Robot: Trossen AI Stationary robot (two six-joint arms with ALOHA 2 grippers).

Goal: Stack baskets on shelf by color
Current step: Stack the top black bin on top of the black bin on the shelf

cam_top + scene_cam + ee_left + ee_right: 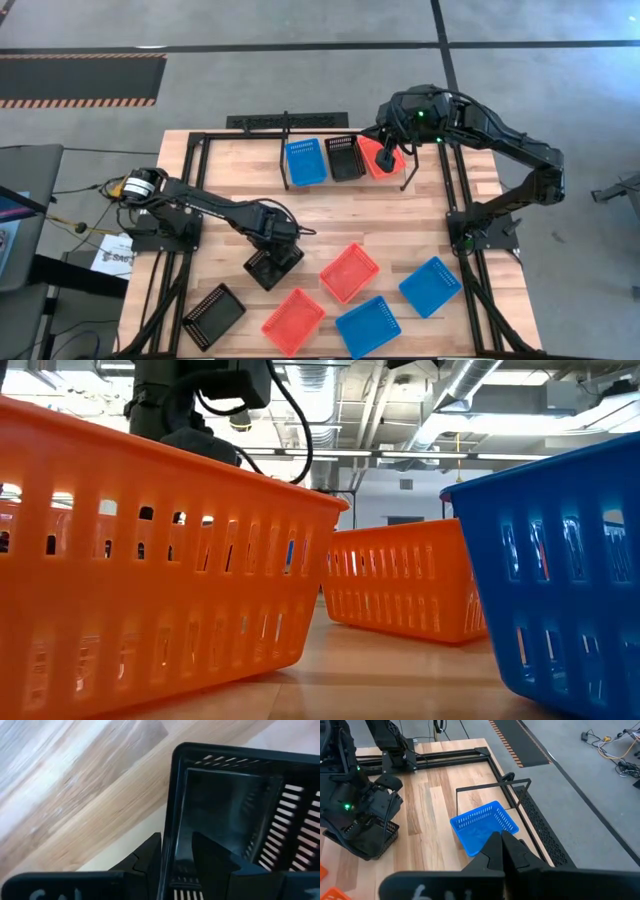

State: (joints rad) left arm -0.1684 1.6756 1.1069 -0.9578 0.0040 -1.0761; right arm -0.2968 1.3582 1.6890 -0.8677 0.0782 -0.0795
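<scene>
My left gripper [272, 252] points down at the table's middle left and is part open over a black basket [276, 266]. On the shelf [490, 785] at the far edge, a blue basket [306, 162], a black basket [345, 157] and a red-orange basket [376, 153] stand side by side on their bases. My right gripper [389, 160] hovers shut above the red-orange one and touches nothing. Another black basket [213, 315] rests on the table near the front left. My left gripper straddles one side wall of the black basket, near a corner [169, 840]. One finger [212, 857] is inside the basket and one finger [147, 860] outside, coming from above and pointing down. Whether the basket's base rests on the table I cannot tell.
Two red-orange baskets [350, 272] [293, 321] and two blue ones [368, 326] [430, 286] lie loose on the near half of the table. Black frame rails [455, 200] run along the table's sides. Bare wood lies between the shelf and the loose baskets.
</scene>
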